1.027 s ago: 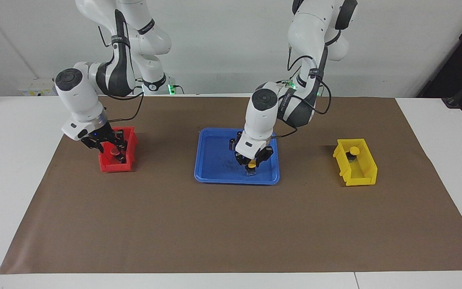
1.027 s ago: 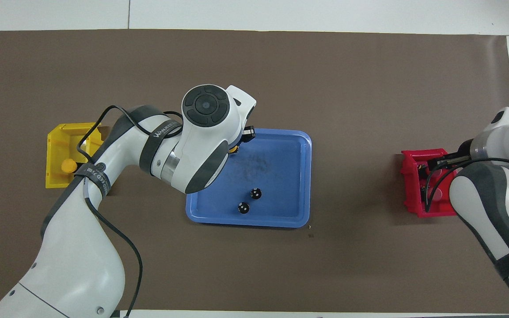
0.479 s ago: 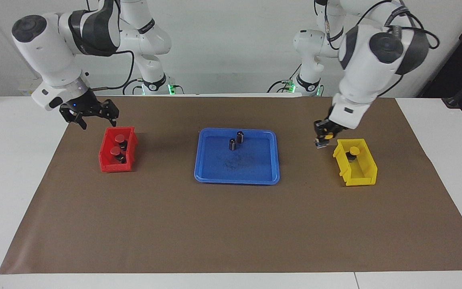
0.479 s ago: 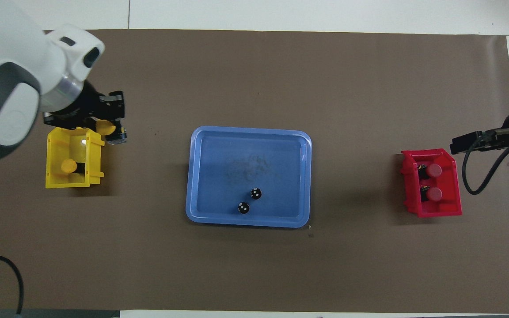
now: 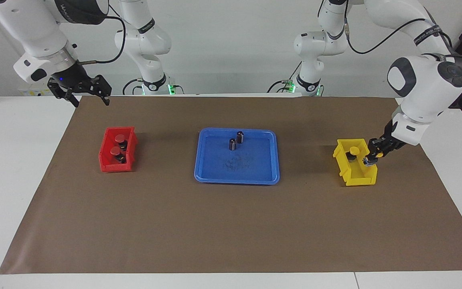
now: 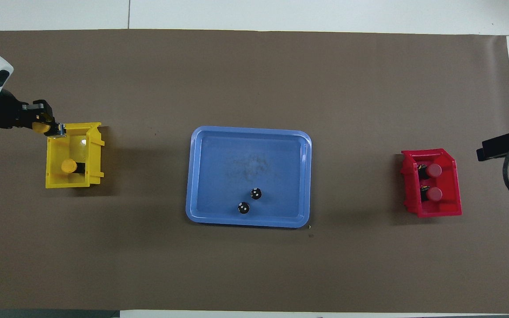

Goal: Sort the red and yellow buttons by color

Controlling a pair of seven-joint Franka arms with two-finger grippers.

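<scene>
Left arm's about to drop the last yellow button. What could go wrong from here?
1. The left gripper holds the yellow button over the corner wall of the yellow bin, not its middle; released here, it may catch the rim and fall onto the mat.
2. It could land on the yellow button already inside and tip out.
The right gripper waits, open, away from the red bin.
</scene>
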